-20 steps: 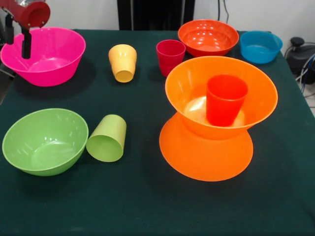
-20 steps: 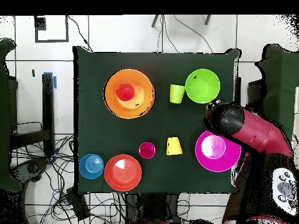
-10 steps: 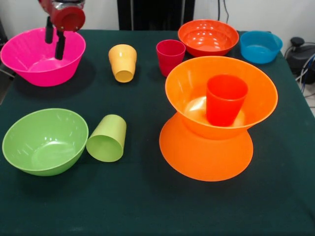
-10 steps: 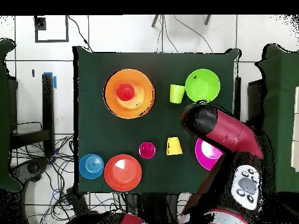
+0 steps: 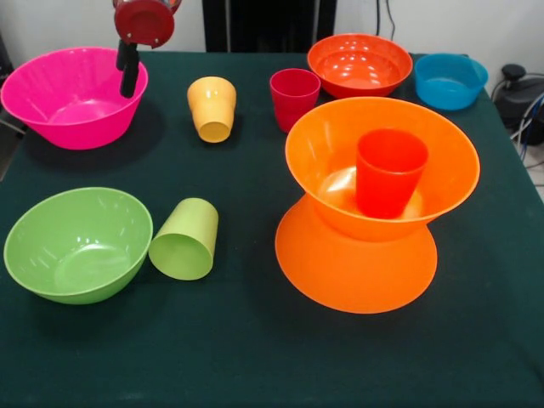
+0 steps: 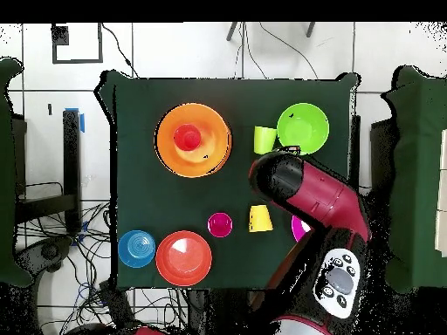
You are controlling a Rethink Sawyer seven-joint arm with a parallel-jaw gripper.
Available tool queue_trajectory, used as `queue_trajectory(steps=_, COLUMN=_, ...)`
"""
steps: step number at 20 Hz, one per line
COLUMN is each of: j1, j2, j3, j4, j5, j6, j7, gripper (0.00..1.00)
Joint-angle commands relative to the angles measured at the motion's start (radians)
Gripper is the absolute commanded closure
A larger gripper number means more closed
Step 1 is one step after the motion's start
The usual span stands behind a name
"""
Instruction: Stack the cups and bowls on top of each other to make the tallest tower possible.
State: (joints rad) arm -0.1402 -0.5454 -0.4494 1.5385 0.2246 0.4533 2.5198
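A: What do we have on the table (image 5: 255, 357) right now?

B: We see the tower (image 5: 374, 212) at the right in the front view: 1 large orange bowl (image 5: 340, 272) upside down, a 2nd orange bowl (image 5: 442, 161) upright on its base, and the red-orange cup (image 5: 389, 172) standing upright inside that upper bowl. The pink bowl (image 5: 59, 98) sits apart at the far left corner, directly on the cloth.

A: And the gripper (image 5: 128, 75)?

B: We find it high above the cloth between the pink and green bowls, hanging under a round red housing. We see dark fingers pointing down, and they stand wide apart. Nothing shows between them.

A: The loose pieces?

B: The lime green bowl (image 5: 76, 245) stands upright at the near left, with the lime green cup (image 5: 184, 240) on its side just beside it, mouth toward us. The yellow-orange cup (image 5: 212, 108) is tilted, near the upright magenta-red cup (image 5: 294, 98). Behind those we see the round red-orange bowl (image 5: 359, 65) and the small blue bowl (image 5: 450, 81), close together.

A: From overhead?

B: The arm (image 6: 306, 192) covers most of the pink bowl (image 6: 299, 229); only a sliver shows. The stacked orange bowl (image 6: 194, 140) lies well apart from it.
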Motion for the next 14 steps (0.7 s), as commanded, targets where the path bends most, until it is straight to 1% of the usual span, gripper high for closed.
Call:
queue_trajectory(steps=1, j1=-0.027, j2=0.020, j3=0.046, j4=0.036, j5=-0.014, j6=0.071, j7=0.075, gripper=0.00)
queue_trajectory(steps=5, j1=-0.044, j2=0.006, j3=0.060, j4=0.026, j5=-0.033, j6=0.105, j7=0.027, gripper=0.00)
queue_trajectory(steps=7, j1=-0.057, j2=0.000, j3=0.073, j4=0.028, j5=-0.046, j6=0.103, j7=-0.001, gripper=0.00)
queue_trajectory(steps=14, j1=-0.105, j2=0.035, j3=0.114, j4=-0.006, j5=-0.079, j6=0.057, j7=-0.064, gripper=0.00)
